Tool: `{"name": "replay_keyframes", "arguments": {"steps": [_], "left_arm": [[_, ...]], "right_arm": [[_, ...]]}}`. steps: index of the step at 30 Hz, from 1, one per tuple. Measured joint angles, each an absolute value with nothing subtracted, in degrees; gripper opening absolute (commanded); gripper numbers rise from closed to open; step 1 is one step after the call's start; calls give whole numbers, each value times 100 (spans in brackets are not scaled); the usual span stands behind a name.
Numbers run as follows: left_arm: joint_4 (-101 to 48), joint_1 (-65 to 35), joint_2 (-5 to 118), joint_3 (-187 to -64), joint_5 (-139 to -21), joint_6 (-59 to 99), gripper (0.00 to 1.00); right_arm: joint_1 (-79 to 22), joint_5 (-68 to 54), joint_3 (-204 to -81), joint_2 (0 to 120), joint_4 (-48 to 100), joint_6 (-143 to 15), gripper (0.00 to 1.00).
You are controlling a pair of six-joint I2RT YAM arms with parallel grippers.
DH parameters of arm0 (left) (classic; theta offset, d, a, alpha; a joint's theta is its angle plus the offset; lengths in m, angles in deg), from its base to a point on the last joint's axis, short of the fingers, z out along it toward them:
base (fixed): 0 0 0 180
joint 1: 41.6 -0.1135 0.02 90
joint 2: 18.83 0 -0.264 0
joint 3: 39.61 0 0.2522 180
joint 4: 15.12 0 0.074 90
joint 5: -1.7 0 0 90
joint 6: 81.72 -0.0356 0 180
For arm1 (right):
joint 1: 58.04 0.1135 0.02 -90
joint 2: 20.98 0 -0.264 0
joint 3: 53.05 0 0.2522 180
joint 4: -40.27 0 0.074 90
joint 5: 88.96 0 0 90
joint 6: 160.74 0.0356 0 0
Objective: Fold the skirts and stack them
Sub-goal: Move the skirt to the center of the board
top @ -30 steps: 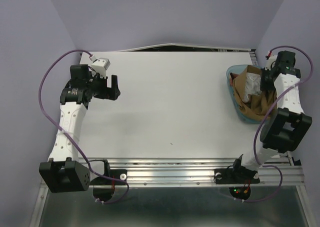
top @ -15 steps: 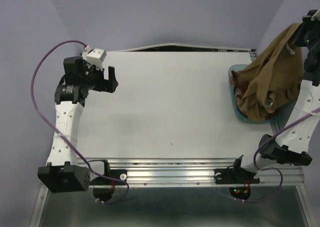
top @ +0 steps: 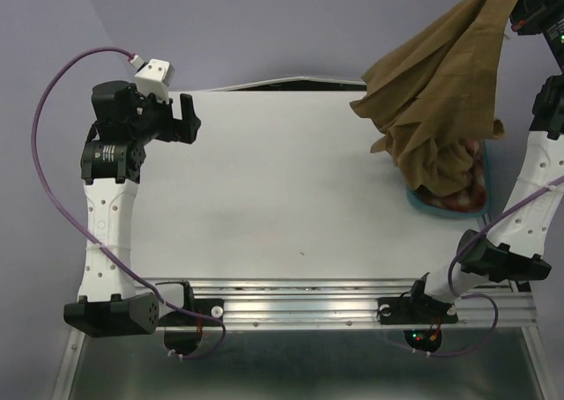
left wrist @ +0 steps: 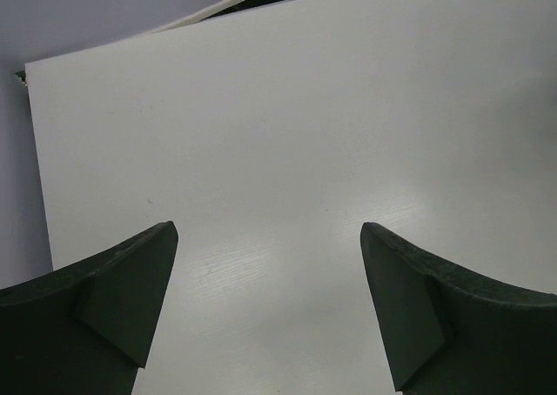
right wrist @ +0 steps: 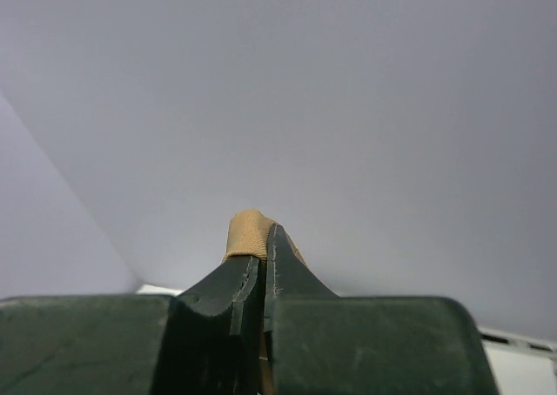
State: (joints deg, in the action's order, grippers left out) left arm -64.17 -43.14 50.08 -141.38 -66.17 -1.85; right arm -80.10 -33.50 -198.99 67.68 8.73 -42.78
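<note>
Far left: a purple cable loops wide off the left arm, out past the table edge. The left arm stands up from its base at the near-left corner. Its forearm rises along the table's left side and its wrist bends to point across the surface. The left end effector hovers over the far-left corner, spread wide with nothing held. In its wrist view only bare white table shows between the two dark fingers.

Right side: the tan skirt hangs in the air as a long drape. It is pinched at one top corner at the upper right and widens downward and leftward. Its bunched lower end comes down over the blue tub at the table's right edge. The plaid skirt lies in that tub, and the drape blocks most of it. Only a red-and-cream strip shows at the lower right. Whether tan cloth rests on plaid, I cannot tell.

Far right: the right arm's base sits at the near-right corner, elbow low. A long white link climbs the right side, and the wrist sits high in the upper corner, partly out of the top view. The right end effector is clamped tight on a fold of the tan skirt. A small tab of cloth pokes above the fingertips against the lilac wall.
</note>
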Motion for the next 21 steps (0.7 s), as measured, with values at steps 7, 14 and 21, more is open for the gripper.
{"name": "replay_keyframes", "arguments": {"steps": [7, 14, 21], "left_arm": [[-6406, -4317, 5019, -14680, -6503, -45, 99], [-6347, -4314, 5058, -14675, -6232, -2, 98], [-6205, -4317, 5095, -14037, -5961, -4, 97]], "right_arm": [[-7129, -3333, -19788, 7183, 1915, -3351, 1], [-4498, -2618, -17525, 6995, 1928, -4253, 1], [-2415, -1718, -15652, 7684, 1948, -4988, 30]]}}
